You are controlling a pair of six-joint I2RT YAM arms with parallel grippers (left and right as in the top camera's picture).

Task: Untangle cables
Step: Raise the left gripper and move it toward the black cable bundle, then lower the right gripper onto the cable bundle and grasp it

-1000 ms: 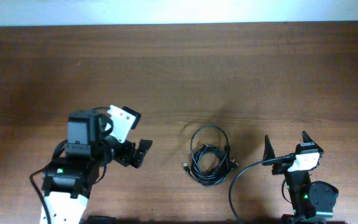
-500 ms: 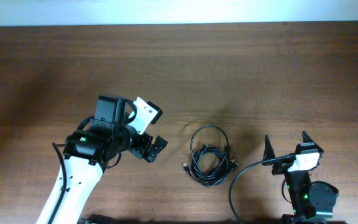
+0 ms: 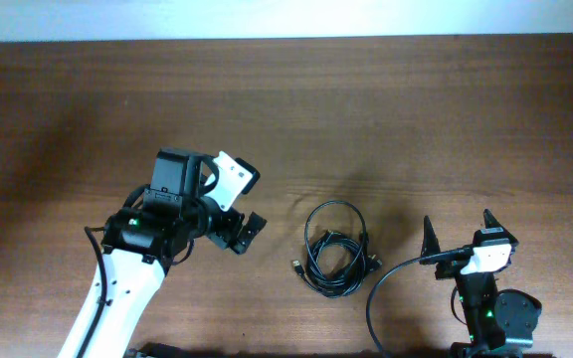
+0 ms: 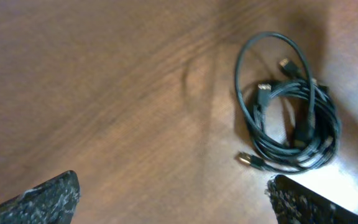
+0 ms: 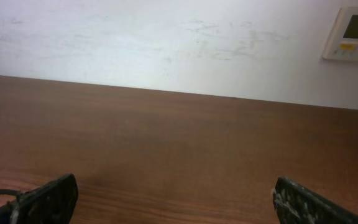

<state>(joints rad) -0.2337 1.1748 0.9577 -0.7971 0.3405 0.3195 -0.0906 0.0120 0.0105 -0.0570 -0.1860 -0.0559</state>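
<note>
The cables (image 3: 334,249) lie as a loose bundle of thin black loops with small plugs on the wooden table (image 3: 366,119), right of centre near the front. They also show in the left wrist view (image 4: 291,124), upper right. My left gripper (image 3: 243,232) is open and empty, a short way left of the bundle and apart from it; its fingertips frame bare wood in its wrist view (image 4: 173,193). My right gripper (image 3: 458,234) is open and empty at the front right, right of the bundle; its wrist view (image 5: 179,199) shows only table and wall.
A thicker black robot wire (image 3: 386,283) curves from the right arm's base close to the bundle's right side. A white wall with a thermostat panel (image 5: 353,34) stands behind the table's far edge.
My left arm swung forward and right toward the cable bundle over the first half second, then only shifted slightly. The cables and the right arm have not moved.
</note>
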